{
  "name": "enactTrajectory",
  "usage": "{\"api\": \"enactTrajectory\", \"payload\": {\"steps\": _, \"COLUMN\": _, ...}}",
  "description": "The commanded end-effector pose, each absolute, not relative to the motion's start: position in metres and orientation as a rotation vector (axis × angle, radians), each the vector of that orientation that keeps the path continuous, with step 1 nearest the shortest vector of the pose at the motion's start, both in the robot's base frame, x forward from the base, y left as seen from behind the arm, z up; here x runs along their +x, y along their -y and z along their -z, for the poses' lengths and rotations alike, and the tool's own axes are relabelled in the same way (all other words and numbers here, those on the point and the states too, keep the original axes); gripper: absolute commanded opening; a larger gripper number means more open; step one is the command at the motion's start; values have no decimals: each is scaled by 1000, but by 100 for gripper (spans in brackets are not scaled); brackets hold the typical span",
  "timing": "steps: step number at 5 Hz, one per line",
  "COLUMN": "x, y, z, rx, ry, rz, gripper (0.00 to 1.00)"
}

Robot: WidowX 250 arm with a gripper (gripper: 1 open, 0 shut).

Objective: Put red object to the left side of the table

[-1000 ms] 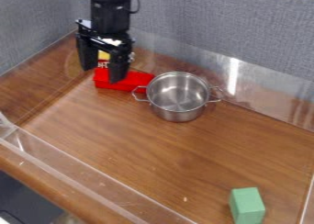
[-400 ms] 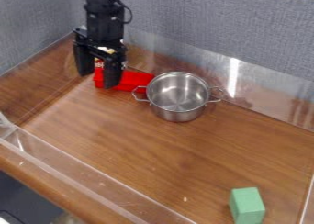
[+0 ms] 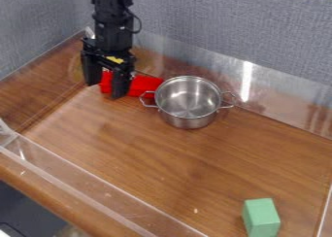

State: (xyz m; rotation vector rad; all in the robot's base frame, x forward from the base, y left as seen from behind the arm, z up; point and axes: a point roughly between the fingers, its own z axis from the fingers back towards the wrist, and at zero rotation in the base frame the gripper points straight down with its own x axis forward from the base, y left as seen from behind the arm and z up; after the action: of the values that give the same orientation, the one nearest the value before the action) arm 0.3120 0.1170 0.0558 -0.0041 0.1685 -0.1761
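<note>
The red object (image 3: pixel 140 84) is a small flat bright red block lying on the brown wood table (image 3: pixel 155 163) at the back, just left of the steel pot. My black gripper (image 3: pixel 104 78) stands upright over the block's left end, jaws open, one finger on each side of that end. The fingers hide part of the block. I cannot tell whether the fingertips touch the table.
A steel pot (image 3: pixel 188 100) with two small handles sits right beside the red block. A green cube (image 3: pixel 261 217) rests near the front right corner. Low clear plastic walls (image 3: pixel 78 197) ring the tabletop, with a grey fabric backdrop behind.
The gripper has shifted slightly left and lower over the red block's left end, staying open. The block, pot and cube have not moved.
</note>
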Motion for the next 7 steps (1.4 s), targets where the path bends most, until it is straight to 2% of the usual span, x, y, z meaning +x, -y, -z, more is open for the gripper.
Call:
{"api": "enactTrajectory", "payload": {"steps": 1, "x": 324, "y": -123, "z": -70, "rx": 28, "ry": -107, "rz": 175, "gripper": 100}}
{"api": "enactTrajectory", "payload": {"steps": 2, "x": 327, "y": -123, "z": -66, "rx": 29, "ry": -105, "rz": 182, "gripper": 100}}
{"api": "enactTrajectory", "payload": {"steps": 3, "x": 328, "y": -122, "z": -63, "rx": 29, "ry": -104, "rz": 190, "gripper": 0}}
{"api": "enactTrajectory", "payload": {"steps": 4, "x": 327, "y": -121, "z": -65, "rx": 29, "ry": -96, "rz": 197, "gripper": 0}}
{"api": "enactTrajectory", "payload": {"steps": 5, "x": 326, "y": -120, "z": -65, "rx": 32, "ry": -93, "rz": 196, "gripper": 100}}
{"api": "enactTrajectory", "payload": {"steps": 6, "x": 324, "y": -119, "z": -66, "rx": 35, "ry": -90, "rz": 194, "gripper": 100}}
{"api": "enactTrajectory", "payload": {"steps": 7, "x": 323, "y": -118, "z": -67, "rx": 35, "ry": -84, "rz": 201, "gripper": 0}}
